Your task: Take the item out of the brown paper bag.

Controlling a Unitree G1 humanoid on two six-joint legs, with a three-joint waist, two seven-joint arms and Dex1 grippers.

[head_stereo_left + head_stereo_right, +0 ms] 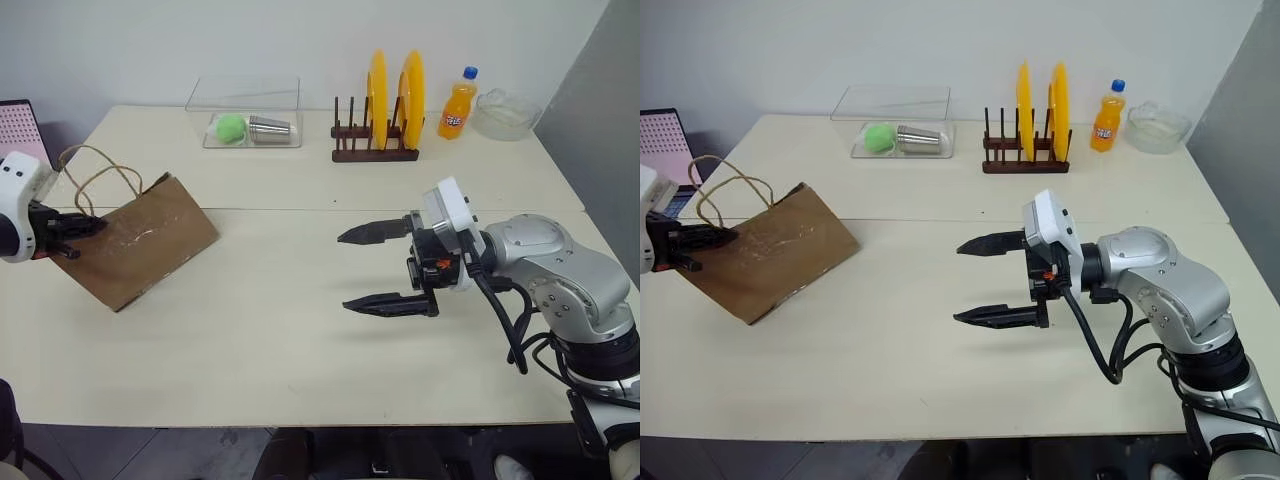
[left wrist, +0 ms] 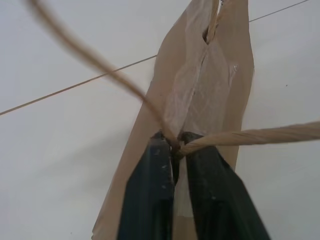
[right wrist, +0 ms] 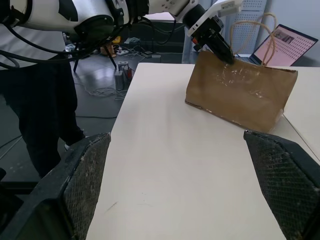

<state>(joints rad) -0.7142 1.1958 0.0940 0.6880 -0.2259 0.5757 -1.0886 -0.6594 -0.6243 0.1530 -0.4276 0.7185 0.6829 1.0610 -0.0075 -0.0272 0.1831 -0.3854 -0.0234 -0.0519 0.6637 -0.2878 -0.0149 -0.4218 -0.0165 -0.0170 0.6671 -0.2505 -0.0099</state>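
Brown paper bag (image 1: 135, 240) rim between left gripper (image 1: 72, 228) jaws

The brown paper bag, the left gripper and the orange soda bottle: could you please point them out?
brown paper bag (image 1: 140, 245), left eye view, its flat side.
left gripper (image 2: 176, 145), left wrist view, at the fingertips.
orange soda bottle (image 1: 458, 108), left eye view, its body.

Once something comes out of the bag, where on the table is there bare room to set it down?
Free: the stretch between the brown paper bag and the open right gripper, and the near edge. Crowded: the far edge, with clear box, plate rack, orange soda bottle.
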